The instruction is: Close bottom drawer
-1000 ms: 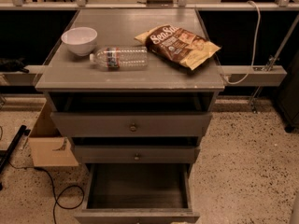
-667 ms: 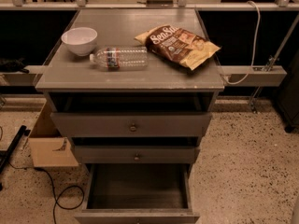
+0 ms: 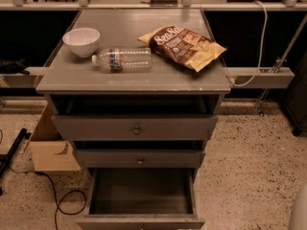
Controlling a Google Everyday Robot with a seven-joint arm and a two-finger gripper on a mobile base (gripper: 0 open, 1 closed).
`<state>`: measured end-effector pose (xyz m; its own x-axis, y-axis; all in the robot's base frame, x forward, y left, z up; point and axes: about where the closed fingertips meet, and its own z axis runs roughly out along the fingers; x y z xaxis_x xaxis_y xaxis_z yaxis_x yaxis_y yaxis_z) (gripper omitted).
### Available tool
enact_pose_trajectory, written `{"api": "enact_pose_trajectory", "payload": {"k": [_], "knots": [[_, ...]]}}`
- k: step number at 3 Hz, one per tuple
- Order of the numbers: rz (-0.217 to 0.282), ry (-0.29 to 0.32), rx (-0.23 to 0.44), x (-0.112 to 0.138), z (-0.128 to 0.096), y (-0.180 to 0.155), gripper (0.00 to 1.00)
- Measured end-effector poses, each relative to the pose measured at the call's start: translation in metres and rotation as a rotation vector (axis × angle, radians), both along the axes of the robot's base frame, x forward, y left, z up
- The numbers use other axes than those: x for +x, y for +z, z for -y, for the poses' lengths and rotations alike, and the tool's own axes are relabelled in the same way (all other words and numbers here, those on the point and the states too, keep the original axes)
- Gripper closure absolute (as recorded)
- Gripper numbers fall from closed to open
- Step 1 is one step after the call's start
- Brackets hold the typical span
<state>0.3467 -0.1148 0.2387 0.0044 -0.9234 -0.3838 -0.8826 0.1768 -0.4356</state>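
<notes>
My gripper is out of the camera's view, so I cannot tell whether it is released or clenched. The bottom drawer (image 3: 139, 221) stands pulled far out of the grey cabinet (image 3: 134, 78), its front panel at the lower edge of the view. The middle drawer (image 3: 139, 158) and top drawer (image 3: 135, 127) sit slightly out. On top are a white bowl (image 3: 81, 41), a plastic bottle (image 3: 122, 59) lying on its side, and a snack bag (image 3: 182, 45).
</notes>
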Motion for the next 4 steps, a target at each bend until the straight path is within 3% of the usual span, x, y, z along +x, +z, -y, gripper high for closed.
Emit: {"api": "enact_pose_trajectory", "payload": {"k": [1, 2, 3, 4], "knots": [[-0.021, -0.035, -0.014, 0.009, -0.001, -0.021, 1.00], [-0.021, -0.035, -0.014, 0.009, -0.001, -0.021, 1.00], [-0.089, -0.007, 0.003, -0.009, -0.006, -0.043, 1.00], [-0.090, -0.006, 0.004, -0.009, -0.006, -0.044, 1.00]]}}
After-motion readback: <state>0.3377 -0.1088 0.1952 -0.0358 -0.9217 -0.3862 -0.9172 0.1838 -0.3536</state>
